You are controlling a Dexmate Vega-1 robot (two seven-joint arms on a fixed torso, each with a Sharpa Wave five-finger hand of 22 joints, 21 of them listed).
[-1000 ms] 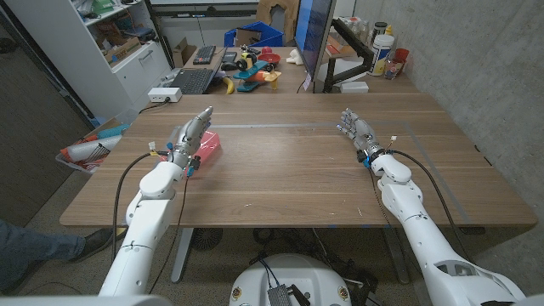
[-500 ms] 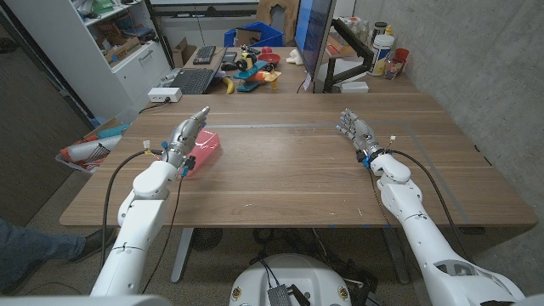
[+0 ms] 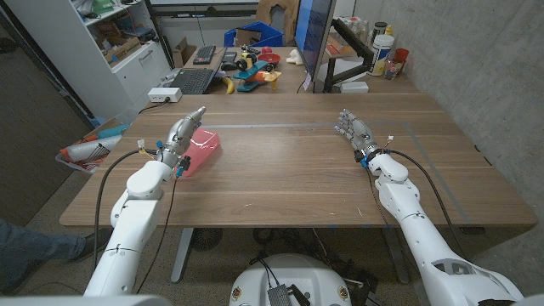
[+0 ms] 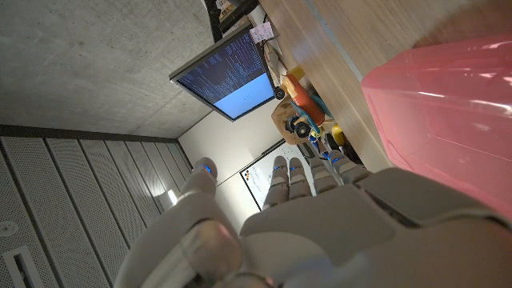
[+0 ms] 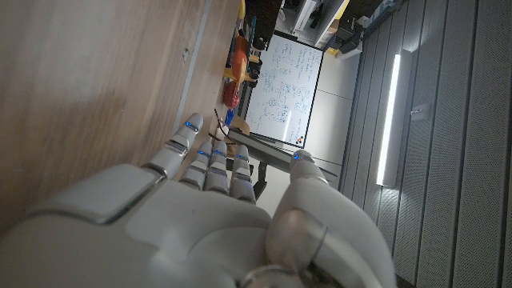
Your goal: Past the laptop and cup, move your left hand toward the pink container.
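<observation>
The pink container (image 3: 201, 150) is a translucent pink box on the left part of the wooden table (image 3: 306, 170). My left hand (image 3: 183, 136) hovers at its left side, fingers straight and together, holding nothing. In the left wrist view the pink container (image 4: 448, 112) lies close beside my left hand (image 4: 312, 224). My right hand (image 3: 354, 132) stands open over the right half of the table, fingers apart, and my right hand (image 5: 200, 216) holds nothing in the right wrist view. A laptop (image 3: 188, 81) sits beyond the table's far left corner.
A monitor (image 3: 316, 38) on an arm stands at the far edge. Toys and a blue bin (image 3: 253, 38) lie behind it. Bottles and a red cup (image 3: 398, 59) stand at the far right. White shelves (image 3: 119, 42) rise at the left, with a red-and-white bag (image 3: 85, 151) beside the table.
My left hand and arm have shifted slightly to the left, still at the pink container's left side. The right arm has barely moved.
</observation>
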